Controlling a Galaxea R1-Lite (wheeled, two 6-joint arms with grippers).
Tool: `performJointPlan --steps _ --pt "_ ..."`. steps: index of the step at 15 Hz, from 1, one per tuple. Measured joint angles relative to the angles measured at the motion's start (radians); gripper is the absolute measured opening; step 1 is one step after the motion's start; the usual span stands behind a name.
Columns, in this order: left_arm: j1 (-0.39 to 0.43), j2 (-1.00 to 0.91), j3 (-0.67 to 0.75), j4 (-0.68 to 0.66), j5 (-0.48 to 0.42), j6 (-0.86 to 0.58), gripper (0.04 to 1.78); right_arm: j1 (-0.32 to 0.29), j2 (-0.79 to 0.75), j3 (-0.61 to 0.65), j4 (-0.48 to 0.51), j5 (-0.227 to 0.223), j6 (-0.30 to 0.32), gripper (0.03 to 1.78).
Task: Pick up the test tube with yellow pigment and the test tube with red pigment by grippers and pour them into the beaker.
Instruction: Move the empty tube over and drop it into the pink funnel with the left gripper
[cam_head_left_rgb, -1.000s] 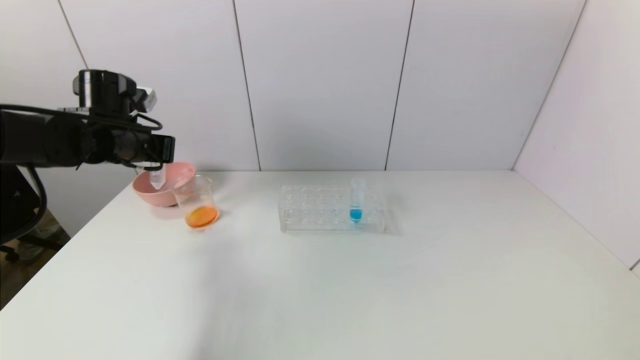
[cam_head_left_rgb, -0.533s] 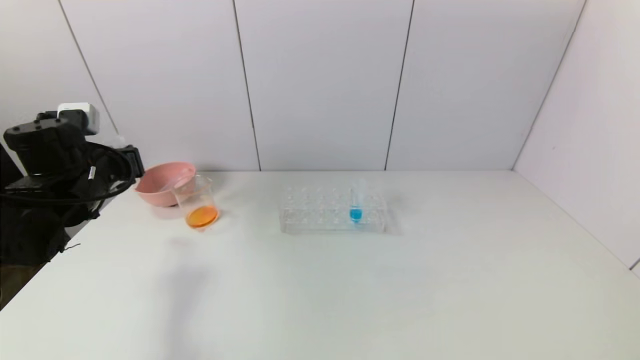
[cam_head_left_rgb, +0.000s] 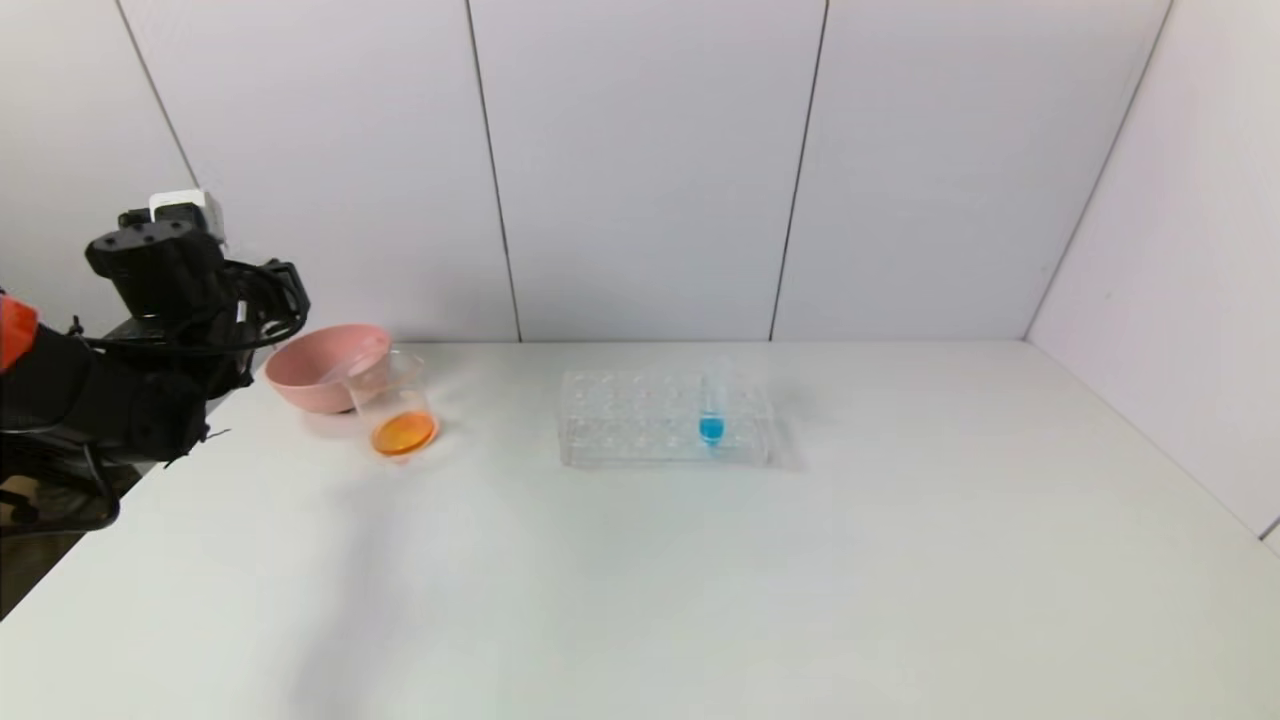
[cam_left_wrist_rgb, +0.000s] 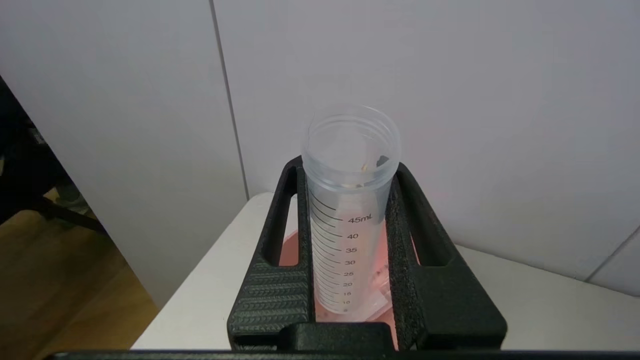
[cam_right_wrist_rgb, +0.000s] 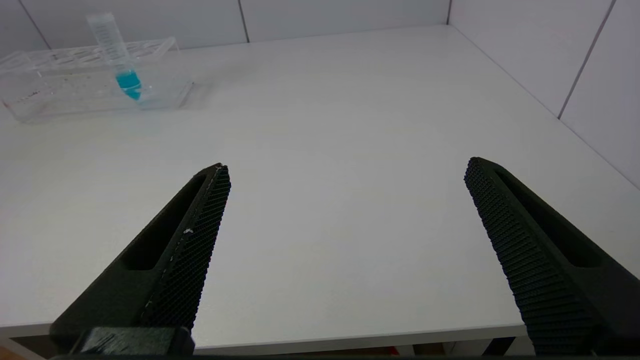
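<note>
My left gripper (cam_head_left_rgb: 272, 300) hangs just left of the pink bowl (cam_head_left_rgb: 322, 372). In the left wrist view the left gripper (cam_left_wrist_rgb: 348, 167) is shut on a clear graduated test tube (cam_left_wrist_rgb: 345, 240), upright and with no liquid showing, over the bowl (cam_left_wrist_rgb: 290, 250). Which pigment it held I cannot tell. Another clear tube (cam_left_wrist_rgb: 390, 297) lies in the bowl. The beaker (cam_head_left_rgb: 393, 400) stands in front of the bowl with orange liquid at its bottom. My right gripper (cam_right_wrist_rgb: 345, 167) is open and empty over the table's near edge, out of the head view.
A clear tube rack (cam_head_left_rgb: 640, 418) stands mid-table with the blue-liquid tube (cam_head_left_rgb: 712, 400) in it; the rack also shows in the right wrist view (cam_right_wrist_rgb: 75, 90). The white table (cam_head_left_rgb: 700, 580) ends close to the left of the bowl. Walls stand behind and to the right.
My left gripper was over the pink bowl with the tube tip down. It swung left and down off the bowl, then rose a little toward it. The right arm has not moved.
</note>
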Motion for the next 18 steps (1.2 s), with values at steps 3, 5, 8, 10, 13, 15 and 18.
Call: performJointPlan --steps 3,5,8,10,13,15,18 --pt "0.003 0.101 -0.139 0.102 -0.001 -0.047 0.43 0.0 0.0 0.0 0.0 0.0 0.001 1.71" --pt "0.006 0.15 -0.187 0.112 -0.001 -0.05 0.43 0.0 0.0 0.0 0.0 0.0 0.0 1.71" --pt "0.004 0.196 -0.227 0.113 0.0 -0.048 0.49 0.0 0.0 0.0 0.0 0.0 0.0 1.71" --pt "0.006 0.209 -0.243 0.111 0.001 -0.045 0.63 0.0 0.0 0.0 0.0 0.0 0.0 1.71" --pt "0.004 0.209 -0.247 0.11 0.001 -0.04 1.07 0.0 0.0 0.0 0.0 0.0 0.0 1.71" --pt "0.005 0.2 -0.247 0.109 0.001 -0.039 1.4 0.0 0.0 0.0 0.0 0.0 0.0 1.71" --pt "-0.011 0.146 -0.228 0.113 -0.001 -0.038 1.69 0.0 0.0 0.0 0.0 0.0 0.0 1.71"
